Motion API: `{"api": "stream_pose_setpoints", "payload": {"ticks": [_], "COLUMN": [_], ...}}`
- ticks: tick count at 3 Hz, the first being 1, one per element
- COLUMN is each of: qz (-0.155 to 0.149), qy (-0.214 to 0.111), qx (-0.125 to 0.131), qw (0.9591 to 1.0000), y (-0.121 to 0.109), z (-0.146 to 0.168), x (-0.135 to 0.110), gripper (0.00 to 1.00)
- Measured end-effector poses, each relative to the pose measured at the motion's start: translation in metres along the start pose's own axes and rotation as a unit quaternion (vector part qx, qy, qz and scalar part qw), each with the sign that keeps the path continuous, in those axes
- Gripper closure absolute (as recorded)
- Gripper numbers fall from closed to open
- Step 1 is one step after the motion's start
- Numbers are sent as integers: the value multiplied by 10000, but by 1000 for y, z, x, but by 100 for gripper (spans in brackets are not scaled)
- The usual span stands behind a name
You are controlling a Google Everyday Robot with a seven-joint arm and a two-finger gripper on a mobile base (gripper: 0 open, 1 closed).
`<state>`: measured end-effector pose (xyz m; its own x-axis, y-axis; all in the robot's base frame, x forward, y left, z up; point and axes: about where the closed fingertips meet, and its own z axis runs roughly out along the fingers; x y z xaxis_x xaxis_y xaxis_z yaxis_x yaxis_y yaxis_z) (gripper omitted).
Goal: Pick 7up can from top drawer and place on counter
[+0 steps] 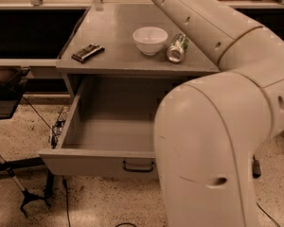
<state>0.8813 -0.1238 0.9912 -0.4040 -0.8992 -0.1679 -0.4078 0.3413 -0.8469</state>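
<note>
The 7up can [177,48] lies on its side on the counter [118,37], just right of a white bowl [150,39]. It shows a pale green and white label and a silver end facing me. The top drawer [97,162] is pulled open below the counter. The part of its inside that I can see holds nothing, and my arm hides its right side. My arm [213,103] runs from the lower right up to the top edge of the camera view. My gripper is behind my arm near the top edge, out of view.
A dark flat bar-shaped object [87,52] lies at the counter's left front. A black stand and cables [33,197] are on the speckled floor at the left. A dark shelf opening [28,32] sits left of the cabinet.
</note>
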Motion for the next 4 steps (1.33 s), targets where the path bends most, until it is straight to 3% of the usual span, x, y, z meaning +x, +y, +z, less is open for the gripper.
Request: {"api": "stream_pose_setpoints", "payload": {"ticks": [2,3,4], "qz": [180,196,208], "qy": [339,390,402], "qx": [337,320,238], "qw": [9987,9985,9987], "y": [-7,-3,2], "z": [53,70,83], "x": [8,12,16], "gripper": [100,100,84]}}
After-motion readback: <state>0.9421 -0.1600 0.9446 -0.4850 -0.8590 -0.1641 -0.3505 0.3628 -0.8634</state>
